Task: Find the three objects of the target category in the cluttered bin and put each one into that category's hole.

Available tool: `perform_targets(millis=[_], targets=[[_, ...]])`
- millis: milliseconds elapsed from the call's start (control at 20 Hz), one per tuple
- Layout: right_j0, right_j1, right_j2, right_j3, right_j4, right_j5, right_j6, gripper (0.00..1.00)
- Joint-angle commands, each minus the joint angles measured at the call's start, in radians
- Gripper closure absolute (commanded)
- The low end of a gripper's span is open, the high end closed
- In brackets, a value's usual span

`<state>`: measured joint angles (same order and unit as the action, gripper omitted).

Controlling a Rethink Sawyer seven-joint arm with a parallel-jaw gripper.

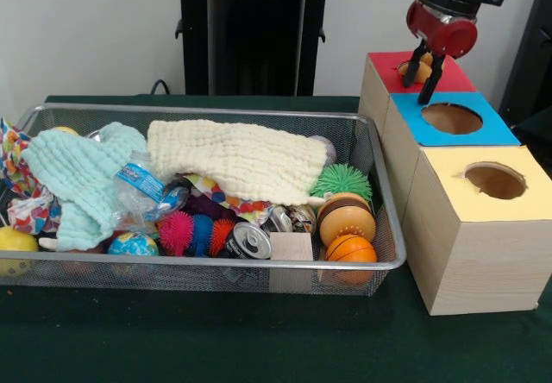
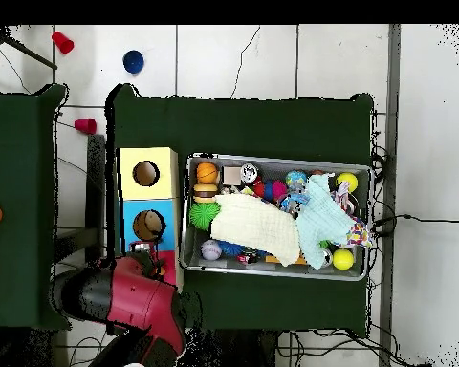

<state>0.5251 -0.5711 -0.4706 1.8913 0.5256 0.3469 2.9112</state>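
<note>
Plush toy (image 1: 419, 70), tan and fuzzy, sits at the red-topped box below the two black fingers of the gripper (image 1: 423, 74), which is wide open and empty. In the front view the gripper hangs at about one o'clock of the frame, over the red-topped box (image 1: 381, 65) and right at its border with the blue-topped box (image 1: 486, 129); one fingertip reaches down to the blue top's far edge. The round hole (image 1: 452, 118) in the blue top lies just toward four o'clock of the gripper, open and dark inside. A yellow-topped box (image 1: 457, 169) stands nearest the camera in the same row. At nine o'clock of the boxes, on the green surface (image 1: 259, 340), the wire bin (image 1: 388, 262) holds a cream knitted cloth (image 1: 237, 159), a mint cloth (image 1: 82, 172), spiky balls (image 1: 176, 232), a green spiky ball (image 1: 341, 180) and a drinks can (image 1: 248, 241).
</note>
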Motion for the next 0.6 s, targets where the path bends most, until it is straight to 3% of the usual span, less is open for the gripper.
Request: perform_targets(millis=[50,600], targets=[[0.003,0.068,0.108,-0.039,0.087,-0.066,0.224,0.00],[0.097,0.055,-0.022,-0.095,0.092,0.107,0.267,0.00]])
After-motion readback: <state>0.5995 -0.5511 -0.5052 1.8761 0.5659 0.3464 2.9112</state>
